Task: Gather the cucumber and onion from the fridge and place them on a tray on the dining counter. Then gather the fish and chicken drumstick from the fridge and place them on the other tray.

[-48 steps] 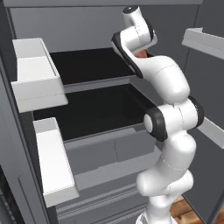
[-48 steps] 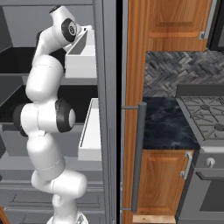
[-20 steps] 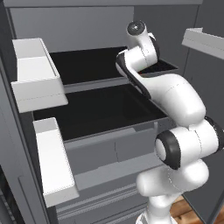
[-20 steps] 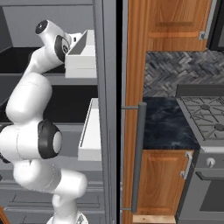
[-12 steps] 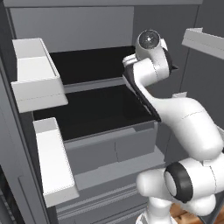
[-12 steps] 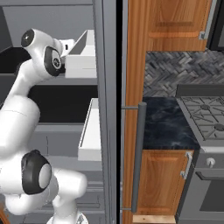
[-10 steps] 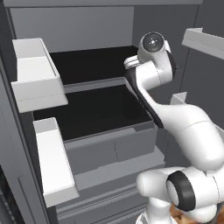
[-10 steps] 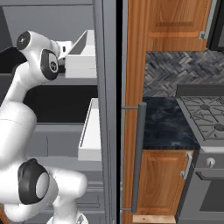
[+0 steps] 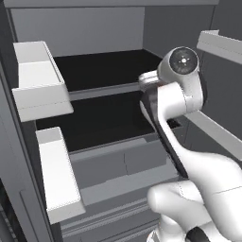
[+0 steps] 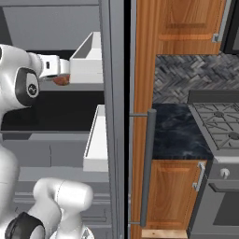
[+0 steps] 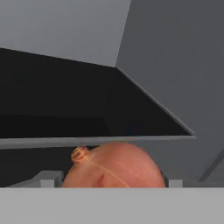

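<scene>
Arm folds up into fridge [image 9: 94,71], wrist level toward right wall; end effector [image 10: 65,77] spread wide around onion [image 11: 114,166].

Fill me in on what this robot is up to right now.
The white arm is reaching into the open fridge, along the right side of its black shelves. In the hand view the reddish-orange onion sits close in front of the hand, at the bottom of the picture. From the right base view, a bit of reddish-brown shows just under the hand, left of a white door bin. The fingers themselves cannot be made out, so whether the onion is gripped is unclear.
</scene>
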You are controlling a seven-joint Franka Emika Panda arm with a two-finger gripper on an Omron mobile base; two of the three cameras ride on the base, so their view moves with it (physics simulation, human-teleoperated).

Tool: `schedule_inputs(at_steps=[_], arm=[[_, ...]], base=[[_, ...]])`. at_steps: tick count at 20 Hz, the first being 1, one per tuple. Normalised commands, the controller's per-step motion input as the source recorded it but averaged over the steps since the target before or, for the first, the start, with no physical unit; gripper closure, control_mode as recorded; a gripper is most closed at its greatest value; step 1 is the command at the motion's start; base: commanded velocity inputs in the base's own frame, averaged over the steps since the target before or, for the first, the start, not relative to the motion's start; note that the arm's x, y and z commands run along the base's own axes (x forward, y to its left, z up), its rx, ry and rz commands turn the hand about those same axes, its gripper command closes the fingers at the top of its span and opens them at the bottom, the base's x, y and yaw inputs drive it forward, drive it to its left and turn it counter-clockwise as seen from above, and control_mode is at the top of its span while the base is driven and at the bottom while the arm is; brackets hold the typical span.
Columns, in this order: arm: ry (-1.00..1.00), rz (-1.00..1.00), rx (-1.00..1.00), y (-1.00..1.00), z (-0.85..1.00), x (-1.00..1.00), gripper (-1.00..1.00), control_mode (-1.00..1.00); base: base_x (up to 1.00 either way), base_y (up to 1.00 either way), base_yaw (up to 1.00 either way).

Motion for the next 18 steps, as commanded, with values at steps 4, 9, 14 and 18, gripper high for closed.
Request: schedule_inputs(at_steps=[4,9,14,18], arm=[[-0.01,0.0,0.02,0.24,0.0,-1.0,1.0,-1.0],[-0.03,0.0,0.0,0.13,-0.03,-1.0,1.0,-1.0],[-0.03,0.0,0.0,0.02,-0.21,-0.96,1.0,-1.0],[0.0,0.0,0.0,0.0,-0.04,-0.19,1.0,-1.0]], base=[[0.0,0.0,0.0],[0.0,0.0,0.0],[0.0,0.0,0.0],[0.0,0.0,0.0]])
